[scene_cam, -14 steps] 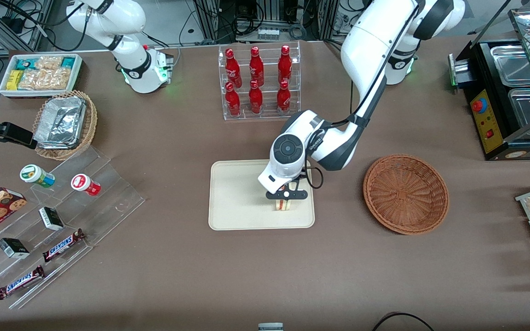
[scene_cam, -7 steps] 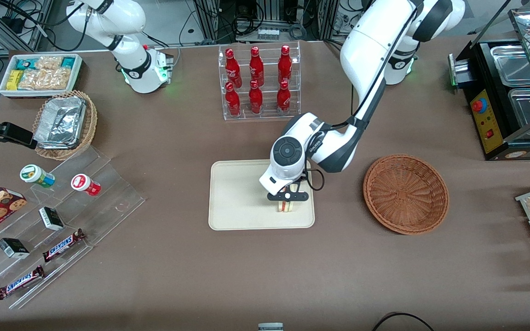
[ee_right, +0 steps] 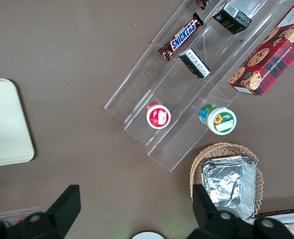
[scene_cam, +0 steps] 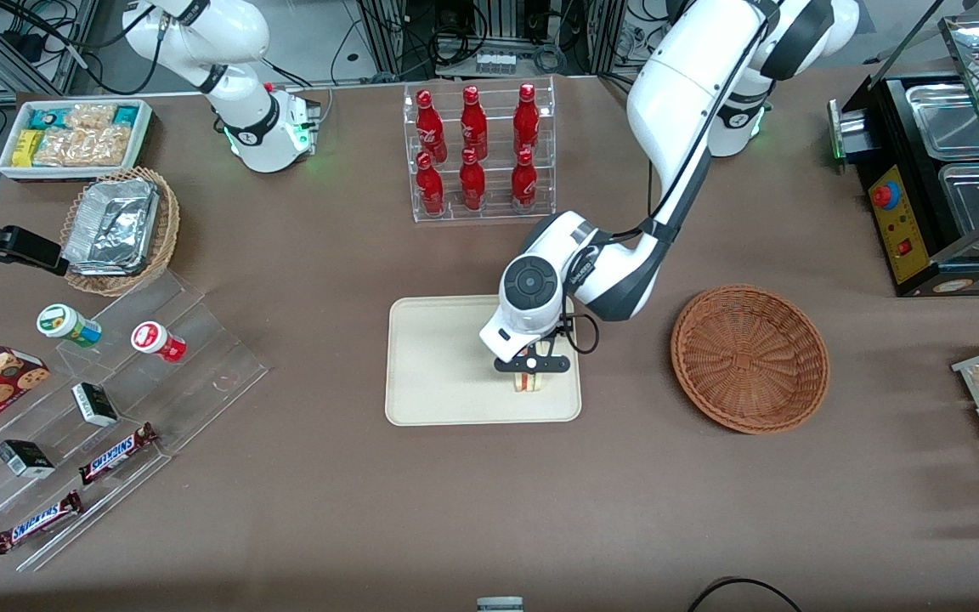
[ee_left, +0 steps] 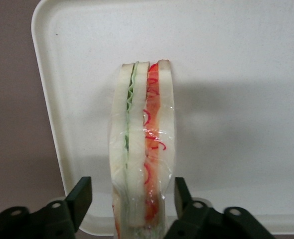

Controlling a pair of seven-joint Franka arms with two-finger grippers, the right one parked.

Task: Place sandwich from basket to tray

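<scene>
One sandwich point(ee_left: 143, 149), one tray point(ee_left: 236, 74), tool point(ee_left: 129, 196) above

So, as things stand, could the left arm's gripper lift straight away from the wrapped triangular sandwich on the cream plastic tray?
Probably yes: the gripper is open, its fingers astride the sandwich on the tray, with nothing above in view.

Bright even overhead light, soft shadows, sharp
</scene>
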